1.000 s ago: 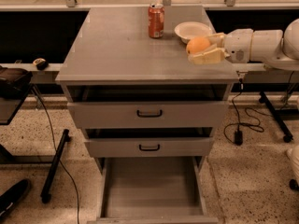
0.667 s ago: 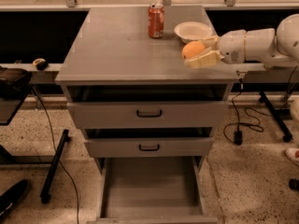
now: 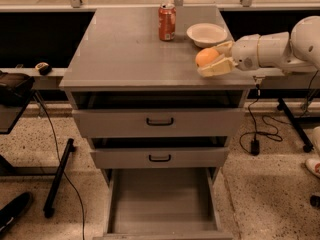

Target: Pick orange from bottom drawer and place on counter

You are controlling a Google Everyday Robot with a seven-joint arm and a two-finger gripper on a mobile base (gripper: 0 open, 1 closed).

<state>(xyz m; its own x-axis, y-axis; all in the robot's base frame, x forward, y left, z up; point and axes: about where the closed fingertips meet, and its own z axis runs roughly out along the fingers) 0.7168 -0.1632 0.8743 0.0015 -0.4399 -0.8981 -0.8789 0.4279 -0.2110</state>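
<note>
Counter (image 3: 125, 49) tops the cabinet; bottom drawer (image 3: 162, 201) is pulled out below. Gripper (image 3: 209, 60) reaches in from the right over counter's front-right area, w/ white bowl (image 3: 206, 34) just behind it & red can (image 3: 167, 22) left of bowl. Its fingers clasp the orange (image 3: 205, 57) low over the surface; can't tell if it touches.

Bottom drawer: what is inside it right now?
The bottom drawer shows only bare floor; its back part is covered by the middle drawer. The orange is held in the jaws of the gripper over the counter, near its right edge.
</note>
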